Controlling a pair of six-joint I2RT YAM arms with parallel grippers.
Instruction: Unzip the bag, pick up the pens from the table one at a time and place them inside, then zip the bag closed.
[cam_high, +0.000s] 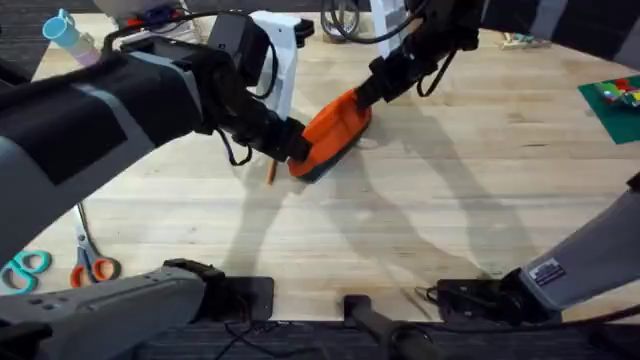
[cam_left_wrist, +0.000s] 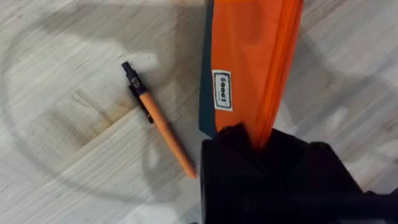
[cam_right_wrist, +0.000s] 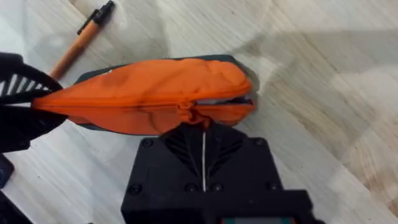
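Note:
The orange bag lies slanted on the table, its navy underside showing along one edge. My left gripper is shut on the bag's near end. My right gripper is shut at the zipper pull on the bag's top. The zipper gapes slightly toward the far end. One thin orange pen with a black end lies on the wood just beside the bag, also seen in the right wrist view as a pen.
Orange-handled scissors and teal-handled scissors lie at the table's near left. A green mat with small pieces sits at the far right. A blue-capped tube and a white stand are at the back.

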